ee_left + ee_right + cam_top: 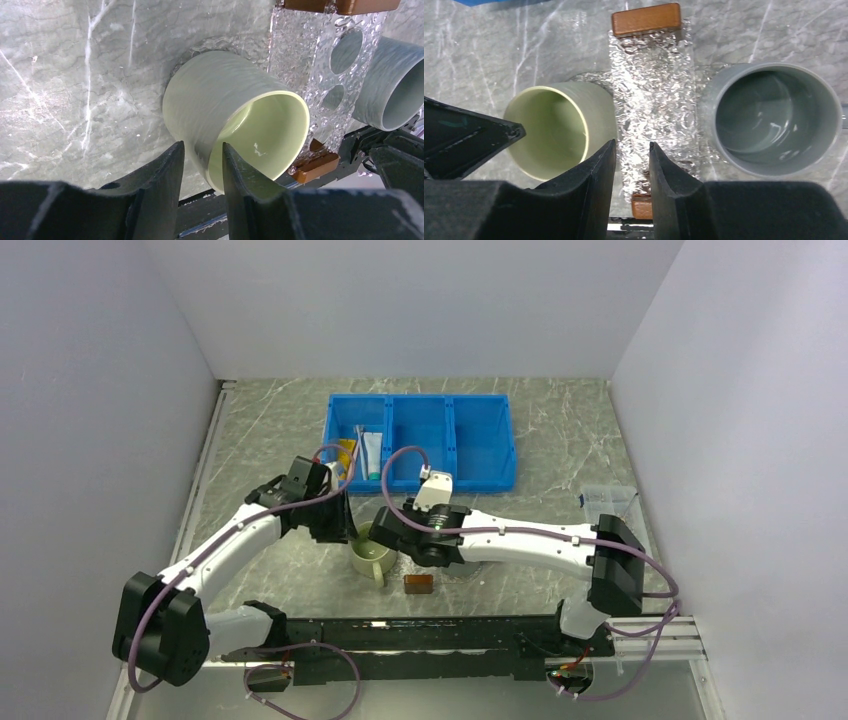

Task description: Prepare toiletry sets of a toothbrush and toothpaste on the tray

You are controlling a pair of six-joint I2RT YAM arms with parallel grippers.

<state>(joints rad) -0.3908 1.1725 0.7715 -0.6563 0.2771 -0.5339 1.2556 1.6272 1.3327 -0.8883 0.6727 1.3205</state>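
Left pincer (202, 145) straddles the rounded wall of a smooth pale-green mug (220, 95); whether it pinches, I cannot tell. The glittery clear tray (235, 42) lies beside that mug, beyond the pincer. Right pincer (632, 143) stands narrowly apart above a crinkly strip (651, 100), with a round grey mug (774, 120) to its right.

Top cam looks down over the whole table (560, 430) from behind; both wrist cams sit close, sharing the green mug (235, 115).

green mug (549, 132), grey mug (774, 120): upright on marble table (484, 55) | blue bin (420, 440): at back | clear box (608, 502): right
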